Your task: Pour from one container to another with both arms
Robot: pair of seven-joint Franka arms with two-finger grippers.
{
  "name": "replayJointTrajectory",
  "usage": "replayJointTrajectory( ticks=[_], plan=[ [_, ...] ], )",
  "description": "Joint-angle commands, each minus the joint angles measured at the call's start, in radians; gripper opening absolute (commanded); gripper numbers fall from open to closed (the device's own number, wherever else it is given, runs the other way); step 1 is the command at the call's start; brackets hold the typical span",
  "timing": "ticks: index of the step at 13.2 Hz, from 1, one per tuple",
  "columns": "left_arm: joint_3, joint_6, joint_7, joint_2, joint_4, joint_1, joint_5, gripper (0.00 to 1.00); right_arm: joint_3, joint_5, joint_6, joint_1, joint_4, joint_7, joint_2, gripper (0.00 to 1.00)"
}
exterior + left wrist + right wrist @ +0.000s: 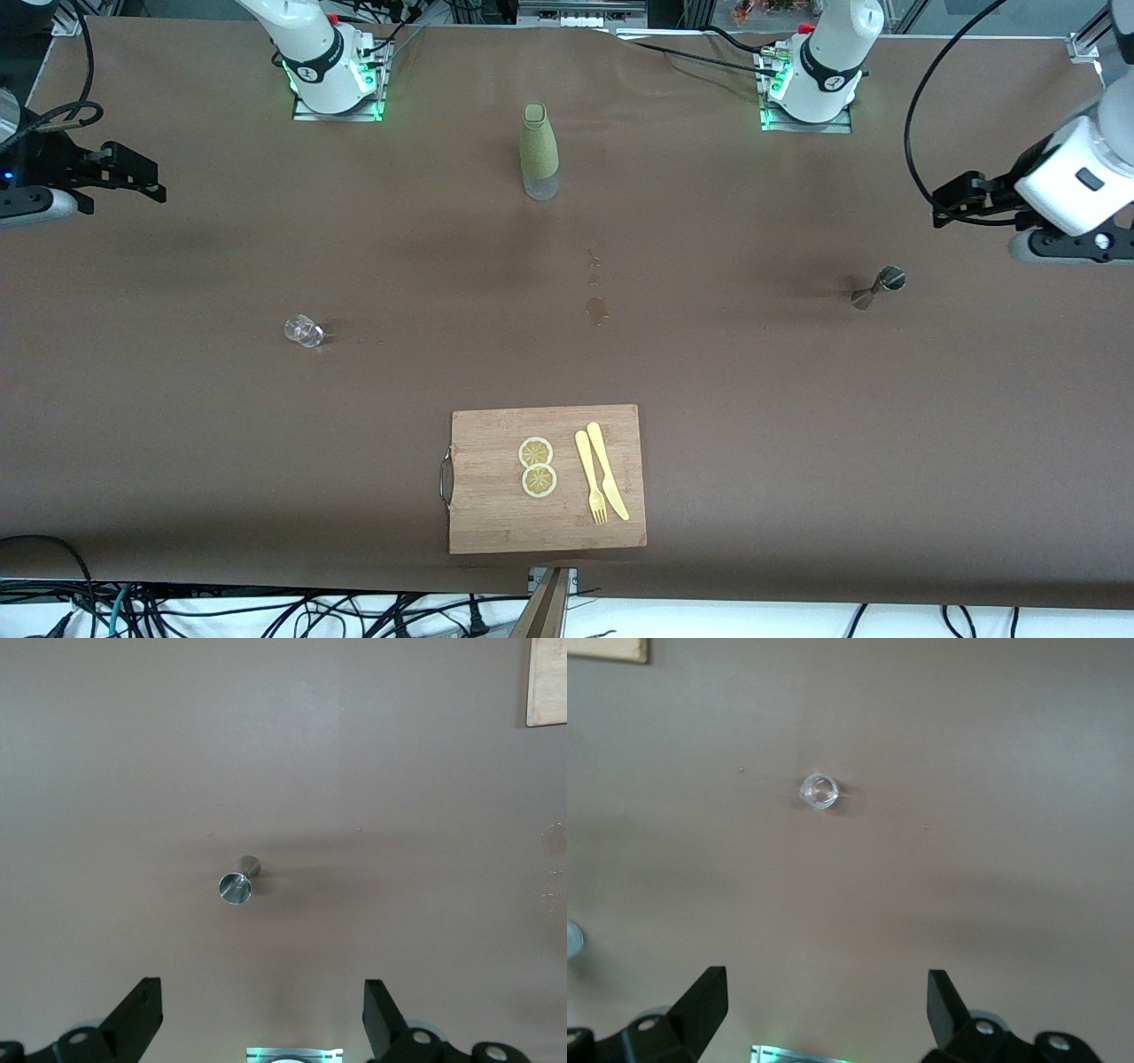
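A small steel jigger (877, 288) (237, 884) stands on the brown table toward the left arm's end. My left gripper (950, 202) (263, 1010) hangs open in the air above that end, apart from the jigger and holding nothing. A small clear glass (304, 330) (819, 790) sits toward the right arm's end. Above that end my right gripper (146, 177) (827, 1005) is also open and empty, apart from the glass. A tall green bottle (539, 151) with a clear base stands upright mid-table between the two arm bases.
A wooden cutting board (496, 514) lies at the table edge nearest the front camera. It carries two lemon slices (537, 466), a yellow fork (590, 478) and a yellow knife (608, 470). Small wet spots (596, 310) mark the cloth between bottle and board.
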Motion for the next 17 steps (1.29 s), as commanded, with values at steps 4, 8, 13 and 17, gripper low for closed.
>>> replayJointTrajectory(
  ticks=[4, 8, 13, 17],
  plan=[
    [0.000, 0.006, -0.013, 0.002, 0.020, 0.017, -0.045, 1.00, 0.036, -0.009, -0.061, -0.003, 0.037, 0.225, -0.005, 1.00],
    [0.030, 0.006, -0.009, 0.027, 0.046, 0.029, -0.097, 1.00, 0.033, -0.015, -0.063, -0.002, 0.060, 0.241, -0.003, 1.00],
    [0.029, 0.002, -0.009, 0.050, 0.068, 0.048, -0.102, 1.00, 0.021, -0.020, -0.063, 0.000, 0.068, 0.232, 0.001, 1.00],
    [0.027, -0.003, -0.007, 0.051, 0.083, 0.039, -0.093, 1.00, 0.033, -0.020, -0.065, 0.000, 0.066, 0.232, -0.002, 1.00]
  ],
)
